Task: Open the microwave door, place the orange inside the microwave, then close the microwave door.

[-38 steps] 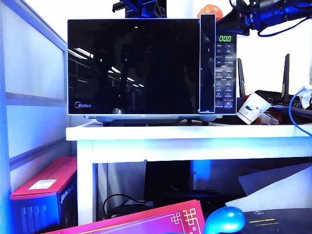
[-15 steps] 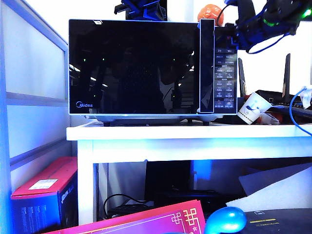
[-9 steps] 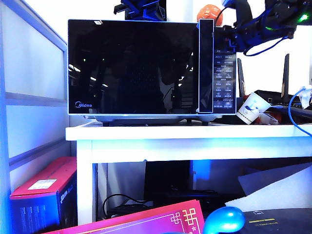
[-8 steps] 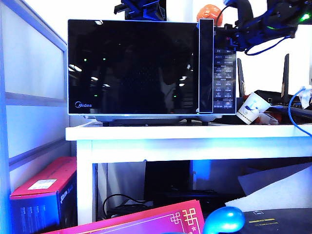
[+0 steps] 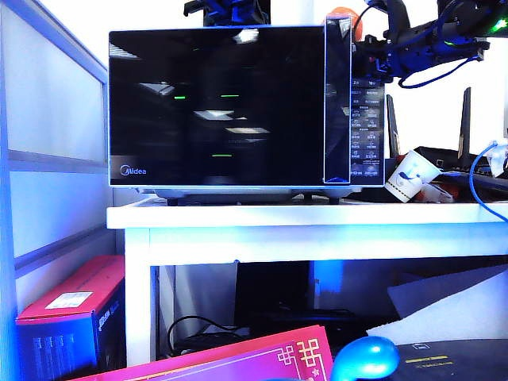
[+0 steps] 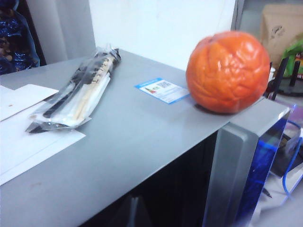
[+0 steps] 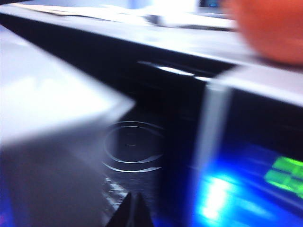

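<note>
Now that the microwave door (image 5: 216,107) has swung ajar since a half-second ago, note right tool (image 5: 373,54) pinched shut at the handle; left tool shut, empty; the orange (image 6: 228,72) waits on top.

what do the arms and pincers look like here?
The right arm, at the exterior view's top right, is black, with a blue cable looping off it and a green light near its far end. Its pincer shows in the right wrist view only as a dark pointed tip. The left arm is a dark, blue-tinged shape above the microwave; its pincer is shut.
</note>
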Tool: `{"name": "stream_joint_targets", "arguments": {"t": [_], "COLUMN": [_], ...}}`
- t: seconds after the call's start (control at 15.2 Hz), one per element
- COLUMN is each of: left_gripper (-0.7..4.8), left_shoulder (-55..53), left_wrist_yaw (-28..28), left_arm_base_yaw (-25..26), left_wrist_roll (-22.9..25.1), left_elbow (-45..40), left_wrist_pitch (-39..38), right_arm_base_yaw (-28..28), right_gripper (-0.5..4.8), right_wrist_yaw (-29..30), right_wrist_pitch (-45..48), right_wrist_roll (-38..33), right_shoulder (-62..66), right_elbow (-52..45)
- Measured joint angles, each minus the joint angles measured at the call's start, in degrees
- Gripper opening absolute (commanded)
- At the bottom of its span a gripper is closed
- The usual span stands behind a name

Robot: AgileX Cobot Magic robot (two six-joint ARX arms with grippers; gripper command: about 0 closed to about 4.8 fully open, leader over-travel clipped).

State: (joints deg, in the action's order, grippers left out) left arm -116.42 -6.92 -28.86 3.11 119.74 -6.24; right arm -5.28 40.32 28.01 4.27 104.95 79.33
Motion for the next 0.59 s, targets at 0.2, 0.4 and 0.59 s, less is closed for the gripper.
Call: {"name": "stream_joint_targets", "arguments": {"t": [0.2, 0.4, 0.59], "left_gripper": [-0.05, -0.05, -0.05], "left_shoulder": [0.04, 0.33, 0.66], "left_wrist_yaw": [0.02, 0.02, -1.60], "left_arm_base_yaw": [0.02, 0.02, 0.13], "left_wrist_roll": [-0.17, -0.15, -0.07], "left_elbow": [0.00, 0.07, 0.28], "left_wrist_pitch": [-1.18, -2.97, -5.27], "right_arm_base_yaw": [0.13, 1.60, 2.08], "right_gripper": [0.02, 0.01, 0.01], "right_wrist_yaw": [2.16, 3.28, 4.42], "right_wrist_pitch": [-0.04, -0.04, -0.04], "right_wrist_roll": [0.00, -0.04, -0.44], "right_shoulder": [-1.70, -3.39, -4.37], "right_elbow": [0.00, 0.07, 0.09]}}
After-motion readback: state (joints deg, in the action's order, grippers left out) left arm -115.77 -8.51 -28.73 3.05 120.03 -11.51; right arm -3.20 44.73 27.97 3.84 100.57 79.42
